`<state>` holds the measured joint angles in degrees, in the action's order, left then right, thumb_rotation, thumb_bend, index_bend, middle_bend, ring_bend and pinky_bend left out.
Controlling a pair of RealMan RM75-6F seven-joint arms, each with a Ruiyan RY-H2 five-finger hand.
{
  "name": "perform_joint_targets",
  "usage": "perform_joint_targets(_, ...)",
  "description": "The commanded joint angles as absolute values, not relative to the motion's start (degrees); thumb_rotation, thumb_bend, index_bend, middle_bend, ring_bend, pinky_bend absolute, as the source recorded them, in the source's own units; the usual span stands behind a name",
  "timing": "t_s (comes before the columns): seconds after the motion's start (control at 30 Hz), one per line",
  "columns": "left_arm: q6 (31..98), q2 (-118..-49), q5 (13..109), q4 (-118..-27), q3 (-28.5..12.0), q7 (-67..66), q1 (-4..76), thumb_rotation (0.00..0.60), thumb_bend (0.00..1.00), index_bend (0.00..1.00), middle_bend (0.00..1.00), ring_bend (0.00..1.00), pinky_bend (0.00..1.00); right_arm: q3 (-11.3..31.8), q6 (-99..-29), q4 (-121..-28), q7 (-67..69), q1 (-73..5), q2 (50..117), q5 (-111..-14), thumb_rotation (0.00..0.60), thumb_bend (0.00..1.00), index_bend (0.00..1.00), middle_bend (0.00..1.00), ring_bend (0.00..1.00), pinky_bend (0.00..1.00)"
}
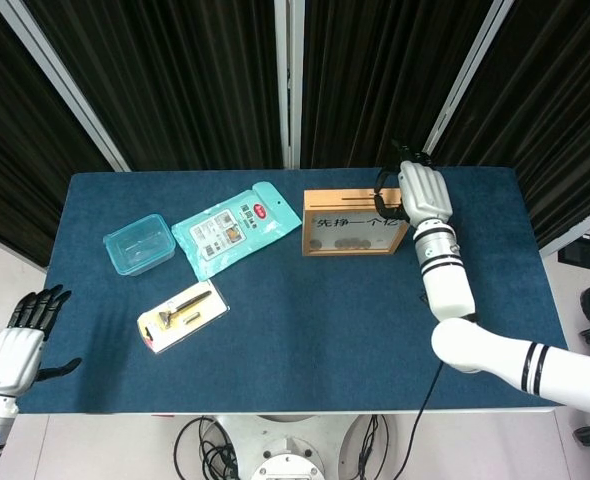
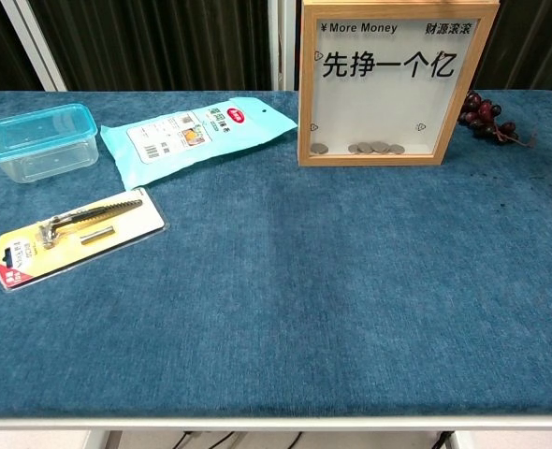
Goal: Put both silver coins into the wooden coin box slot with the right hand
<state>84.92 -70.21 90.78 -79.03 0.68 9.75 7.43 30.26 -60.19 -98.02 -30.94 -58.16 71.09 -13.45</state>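
Evenly and brightly lit from overhead, with only soft, faint shadows. Sharp in both views, without glare. Slightly bowed at the chest view's edges.

Open blue counter (image 2: 332, 309) across the whole near half and down the middle, wide enough for a hand to pass. Left side crowded: clear plastic tub (image 2: 40, 142) far left, wipes pack (image 2: 196, 131) just right of it, carded tool pack (image 2: 75, 234) nearer. Far right blocked by upright wooden coin box (image 2: 396, 84), with dark grapes (image 2: 489, 119) just to its right. Right hand (image 1: 422, 195) over that box's right end. Left hand (image 1: 20, 335) off the counter's near left edge.
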Motion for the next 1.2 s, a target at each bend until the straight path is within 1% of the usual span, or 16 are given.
perform_joint_targets(0.03, 84.9, -70.1, 90.8, -79.0, 0.7, 9.9, 7.4, 0.600, 0.00, 0.00, 0.00, 0.00, 0.00, 29.9, -59.1, -96.0, -33.6, -61.0, 71.1, -9.5, 0.600, 0.45, 0.80, 0.04, 0.00, 0.00)
perform_joint_targets(0.33, 85.4, -69.9, 91.3, -79.4, 0.6, 9.8, 7.5, 0.600, 0.00, 0.00, 0.00, 0.00, 0.00, 28.3, -57.7, -93.9, -33.8, -62.5, 71.1, -6.9, 0.600, 0.45, 0.80, 0.04, 0.00, 0.00)
perform_joint_targets(0.67, 85.6, -70.1, 91.1, -79.3, 0.6, 9.6, 7.2, 0.600, 0.00, 0.00, 0.00, 0.00, 0.00, 26.0, -56.7, -92.0, -33.9, -63.5, 71.8, -6.2, 0.600, 0.45, 0.81, 0.04, 0.00, 0.00)
perform_joint_targets(1.2, 85.1, -70.1, 90.8, -79.1, 0.5, 9.5, 7.3, 0.600, 0.00, 0.00, 0.00, 0.00, 0.00, 24.5, -54.4, -88.8, -32.4, -64.4, 73.0, -6.5, 0.600, 0.45, 0.81, 0.04, 0.00, 0.00)
